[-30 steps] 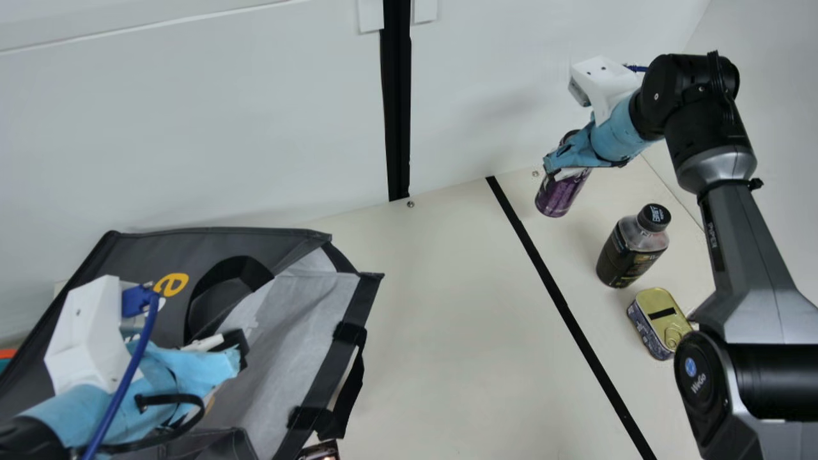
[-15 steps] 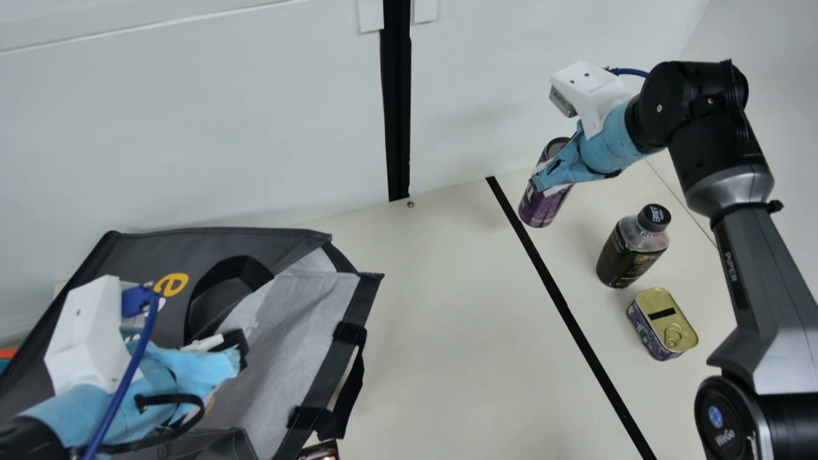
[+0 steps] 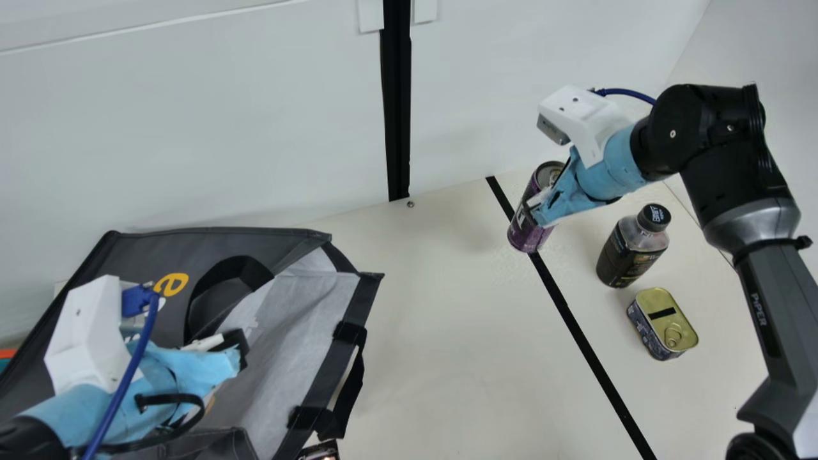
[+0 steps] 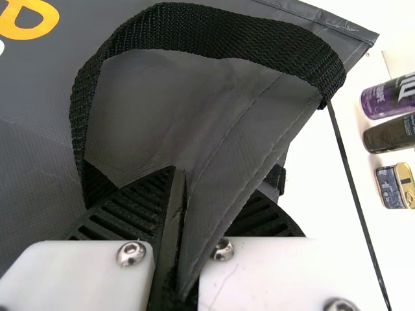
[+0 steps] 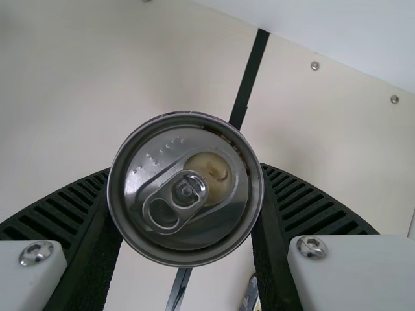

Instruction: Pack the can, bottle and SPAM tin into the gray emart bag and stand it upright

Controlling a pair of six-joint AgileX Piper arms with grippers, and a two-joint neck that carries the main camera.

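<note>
In the main view my left gripper [image 3: 233, 358] is at the mouth of the gray bag [image 3: 137, 255], which leans open toward the right. The left wrist view has my left gripper [image 4: 178, 227] shut on the bag's gray edge [image 4: 227, 188], below a black handle. My right gripper [image 3: 537, 214] holds the purple can [image 3: 529, 230], slightly tilted, over the black tape line. In the right wrist view the can's top [image 5: 185, 188] sits between the pads of my right gripper [image 5: 186, 214]. The dark bottle [image 3: 629, 249] stands to the right, with the SPAM tin [image 3: 663, 324] nearer the front.
A black tape line [image 3: 575, 332] runs across the cream table [image 3: 460, 332]. The white wall [image 3: 223, 128] rises behind the table, with a black vertical strip [image 3: 397, 115]. A small dark object [image 3: 319, 451] lies at the bottom edge beside the bag.
My right arm has moved left and toward the front, carrying the can from the table's back right to above the tape line. My left arm, the bag, the bottle and the tin have kept still.
</note>
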